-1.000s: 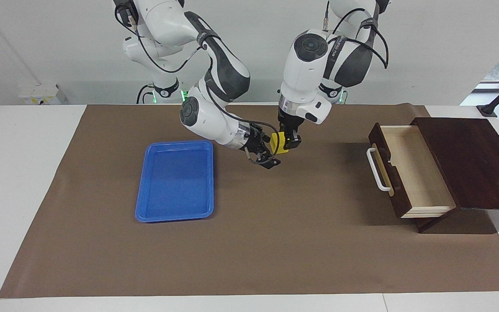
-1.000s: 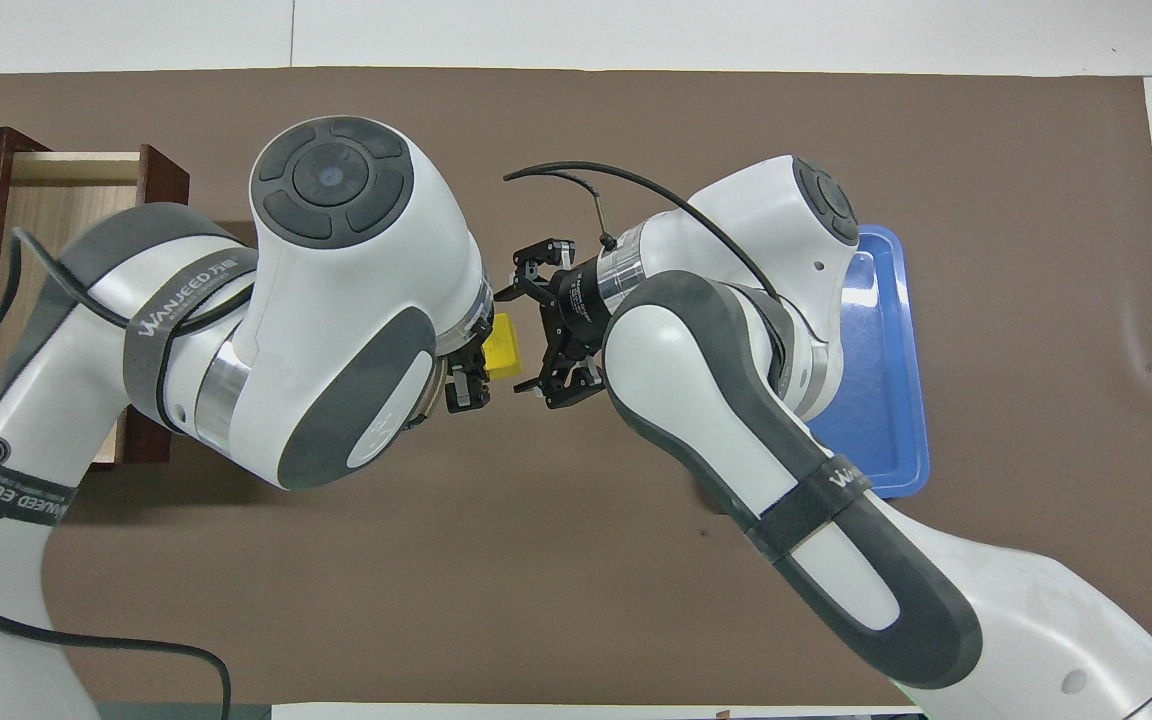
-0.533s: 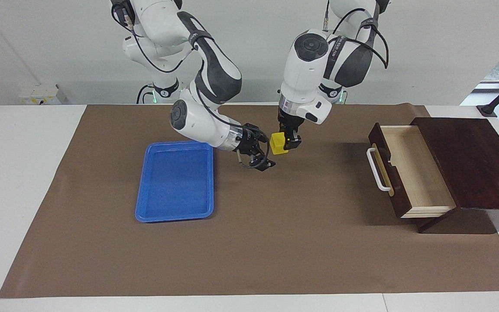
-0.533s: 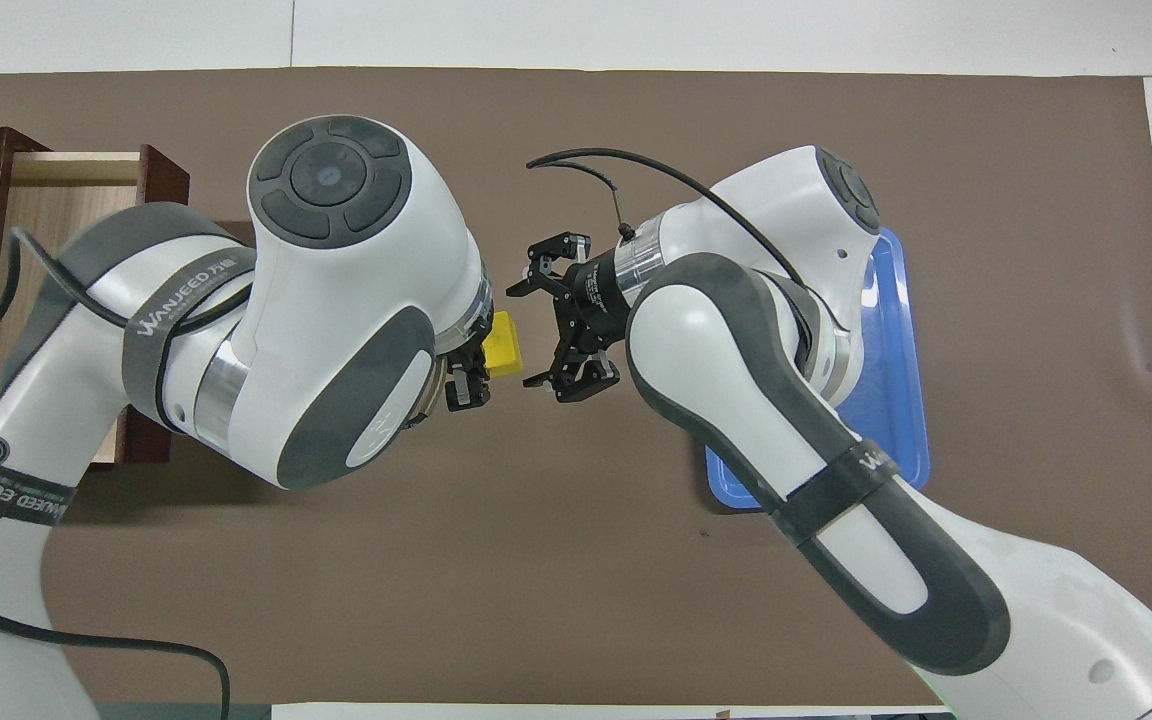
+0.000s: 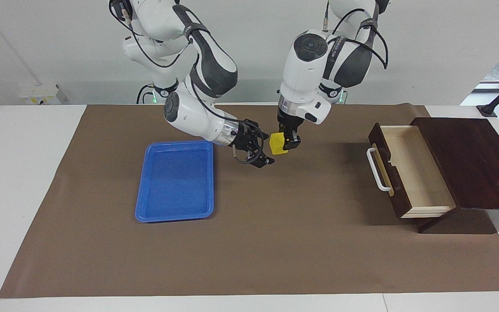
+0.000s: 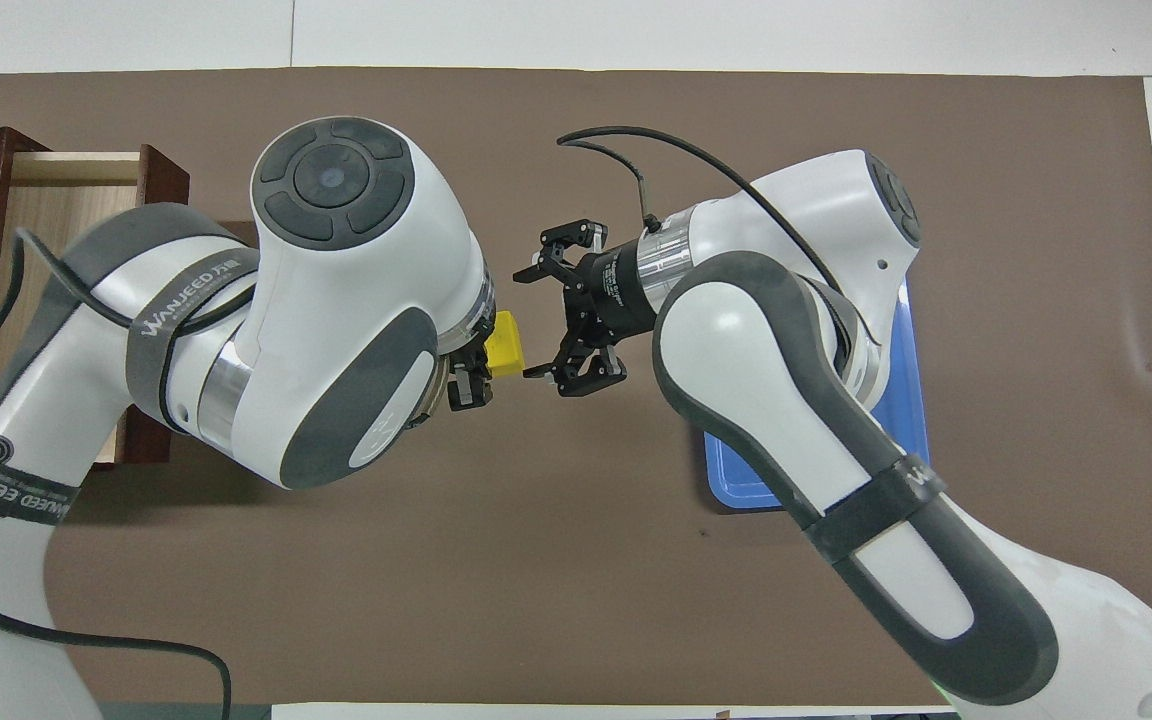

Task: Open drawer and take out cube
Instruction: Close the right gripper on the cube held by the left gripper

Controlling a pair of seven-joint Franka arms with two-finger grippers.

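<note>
Cube, yellow, held aloft just above centre of the facing view, clamped in the left gripper over bare brown mat; right gripper just beside it, fingers spread wide, holding nothing, not touching the cube; drawer pulled open at right of frame, pale interior empty; blue tray left of centre. Risk, as judged: if the left gripper lets go before the right one closes squarely, the cube falls to the mat; a skewed approach could knock it loose.
</note>
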